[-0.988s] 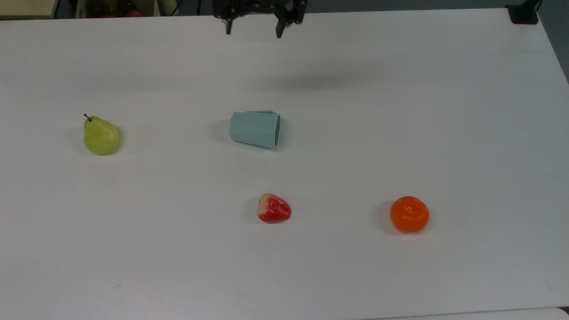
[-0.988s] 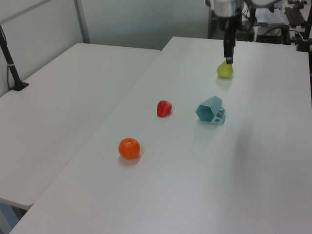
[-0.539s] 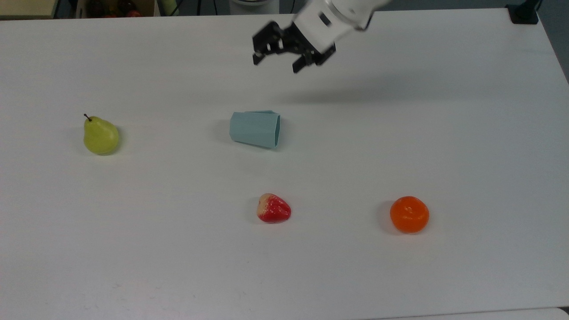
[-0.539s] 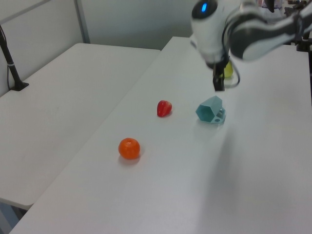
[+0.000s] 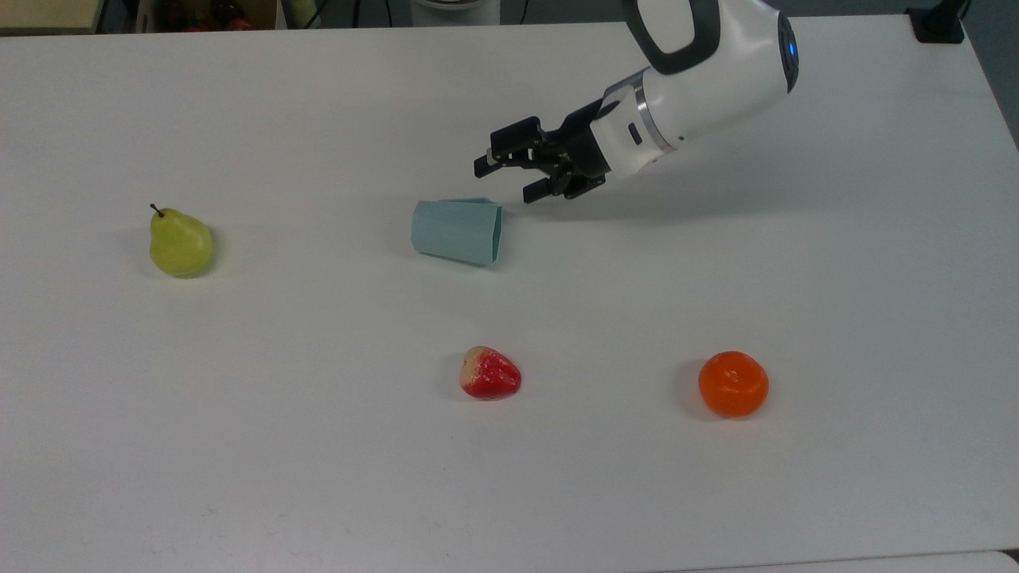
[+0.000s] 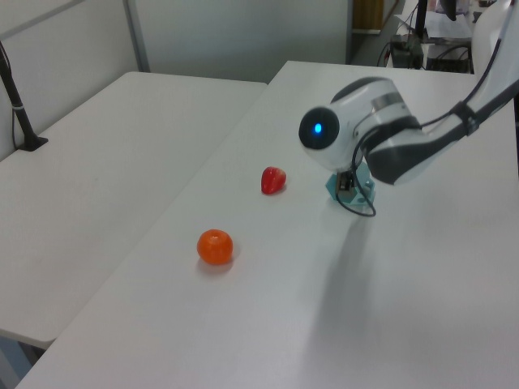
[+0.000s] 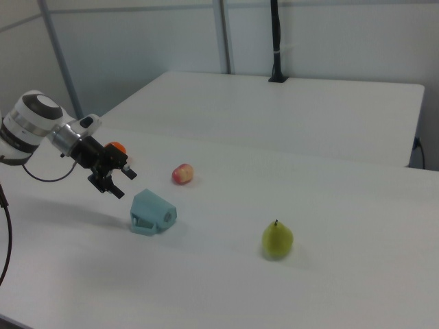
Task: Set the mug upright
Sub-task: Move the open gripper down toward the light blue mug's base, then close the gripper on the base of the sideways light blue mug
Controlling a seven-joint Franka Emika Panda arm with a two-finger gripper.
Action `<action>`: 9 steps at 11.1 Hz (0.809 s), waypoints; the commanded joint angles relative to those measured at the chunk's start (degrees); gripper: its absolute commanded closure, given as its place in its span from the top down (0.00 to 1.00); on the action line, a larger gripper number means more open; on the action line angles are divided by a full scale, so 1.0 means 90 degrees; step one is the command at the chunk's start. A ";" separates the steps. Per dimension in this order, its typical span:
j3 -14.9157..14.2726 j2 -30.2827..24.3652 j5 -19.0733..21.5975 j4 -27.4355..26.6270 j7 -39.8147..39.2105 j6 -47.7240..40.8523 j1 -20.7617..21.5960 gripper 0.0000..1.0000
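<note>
The mug (image 5: 457, 231) lies on its side on the white table (image 5: 318, 446), and everything else is placed here by reference to it. In the top view its hexagonal rim faces the top view's right and its narrower base faces the top view's left; its flat pale blue-green sides taper toward the base. In the right view (image 7: 153, 213) it rests on one facet, with a small handle showing low against the table. In the left view much of it (image 6: 333, 186) shows under the arm.

The gripper (image 5: 503, 181) hangs just beside the mug's rim, up and to the top view's right of it, apart from the mug and touching nothing. Its two black fingers (image 5: 483, 166) are spread with a clear gap between them and nothing in that gap. In the right view the gripper (image 7: 114, 180) sits to the right view's left of the mug and above it, tilted down toward it. The white arm (image 5: 708, 72) runs away from the mug toward the top view's upper right.

A green pear (image 5: 180, 243) stands well apart from the mug on the top view's left. A red strawberry (image 5: 489, 374) lies below the mug in the top view, and an orange (image 5: 733, 383) lies farther off, toward the top view's lower right.
</note>
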 commanded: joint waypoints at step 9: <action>-0.0118 0.0656 -0.0723 0.0100 0.0877 -0.0049 -0.0169 0.52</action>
